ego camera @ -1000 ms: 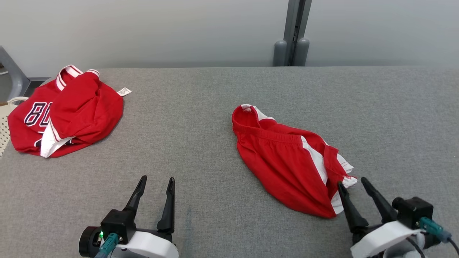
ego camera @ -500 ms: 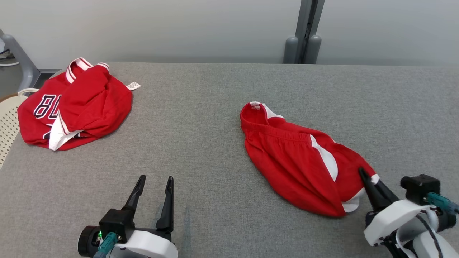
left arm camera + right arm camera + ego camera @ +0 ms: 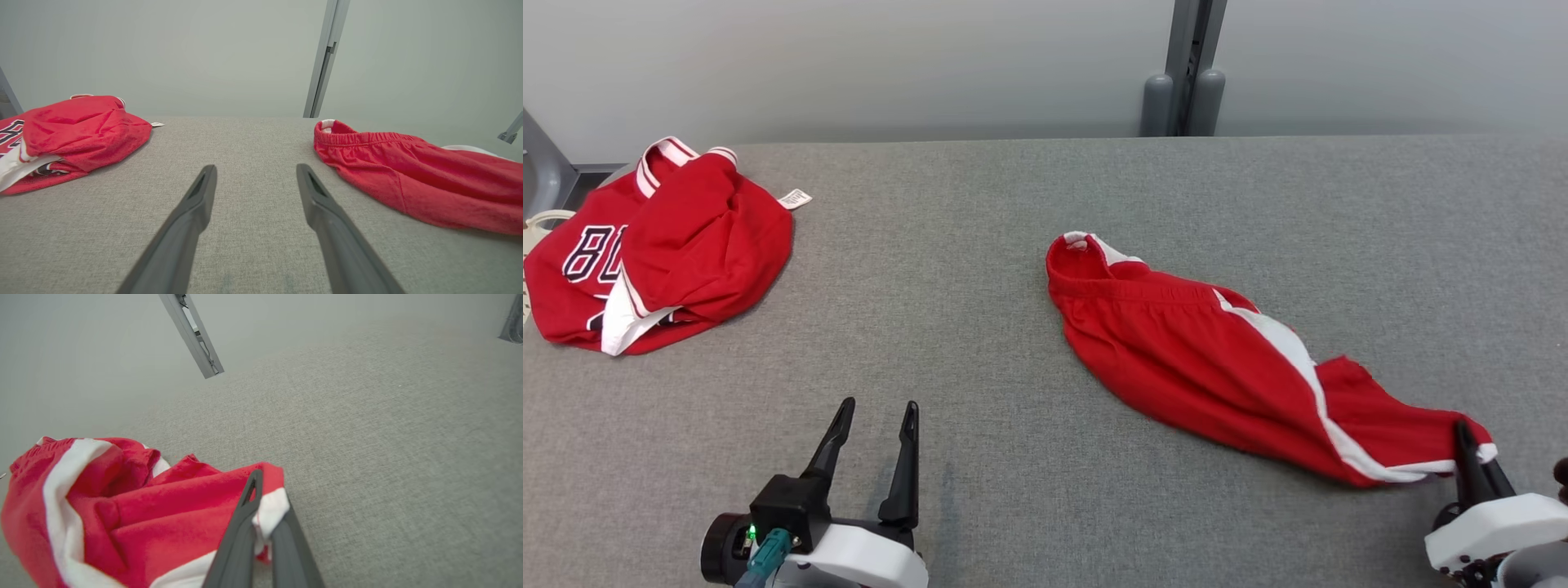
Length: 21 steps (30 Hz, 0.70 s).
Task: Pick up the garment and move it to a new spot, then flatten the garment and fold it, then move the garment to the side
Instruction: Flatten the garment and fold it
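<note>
Bare robot test room, more lab than home

Ahead of the left claw [image 3: 880, 405] a wide table [image 3: 980, 212] covered in plain grey felt-like cloth runs to a blank pale wall [image 3: 849, 65]. A grey metal post [image 3: 1188, 49] with two rounded caps at its foot stands against the wall. Far to the claw's left, past the table's edge, show a grey metal frame [image 3: 543, 167] and a cream rim [image 3: 539, 218].

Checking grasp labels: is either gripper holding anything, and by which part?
The right gripper is shut on the red shorts, pinching the white-trimmed hem at one leg end. The left gripper is open and holds nothing.
</note>
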### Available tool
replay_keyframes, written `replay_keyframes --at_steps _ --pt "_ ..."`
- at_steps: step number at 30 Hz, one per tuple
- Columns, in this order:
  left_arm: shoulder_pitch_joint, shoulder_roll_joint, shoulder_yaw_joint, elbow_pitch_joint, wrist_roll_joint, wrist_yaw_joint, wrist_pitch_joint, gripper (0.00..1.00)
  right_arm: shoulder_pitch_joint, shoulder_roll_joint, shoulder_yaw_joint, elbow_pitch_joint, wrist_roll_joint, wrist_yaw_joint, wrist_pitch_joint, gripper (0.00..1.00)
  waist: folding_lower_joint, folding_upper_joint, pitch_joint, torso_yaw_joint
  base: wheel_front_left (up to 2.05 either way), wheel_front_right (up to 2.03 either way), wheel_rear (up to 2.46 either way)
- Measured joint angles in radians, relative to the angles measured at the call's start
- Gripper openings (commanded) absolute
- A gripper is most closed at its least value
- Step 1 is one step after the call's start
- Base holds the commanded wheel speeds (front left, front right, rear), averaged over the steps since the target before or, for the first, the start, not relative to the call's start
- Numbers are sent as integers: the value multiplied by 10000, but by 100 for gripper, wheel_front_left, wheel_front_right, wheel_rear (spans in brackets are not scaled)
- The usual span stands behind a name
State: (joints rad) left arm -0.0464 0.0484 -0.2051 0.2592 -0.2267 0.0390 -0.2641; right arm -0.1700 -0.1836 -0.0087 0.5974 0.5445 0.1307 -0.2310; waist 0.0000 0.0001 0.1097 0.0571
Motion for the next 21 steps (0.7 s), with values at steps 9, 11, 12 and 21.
replay_keyframes --at_steps 9,11,12,21 --pt "-25 0 19 79 65 -27 -2 100 -240 23 -58 1126 -360 0 -259 100 0 -1 -72 -74 0 0 0" --pt "-14 0 31 94 69 -27 0 100 -230 -69 -52 1087 -562 0 -265 100 0 0 -122 -108 0 0 0" --pt "-3 0 35 100 73 -29 -2 100 -203 -84 -54 1001 -648 0 -282 100 0 0 -154 -130 0 0 0" --pt "22 0 -301 96 207 -161 -2 100 389 290 -309 -1419 -2006 0 -307 100 0 -1 -448 -534 0 0 0"
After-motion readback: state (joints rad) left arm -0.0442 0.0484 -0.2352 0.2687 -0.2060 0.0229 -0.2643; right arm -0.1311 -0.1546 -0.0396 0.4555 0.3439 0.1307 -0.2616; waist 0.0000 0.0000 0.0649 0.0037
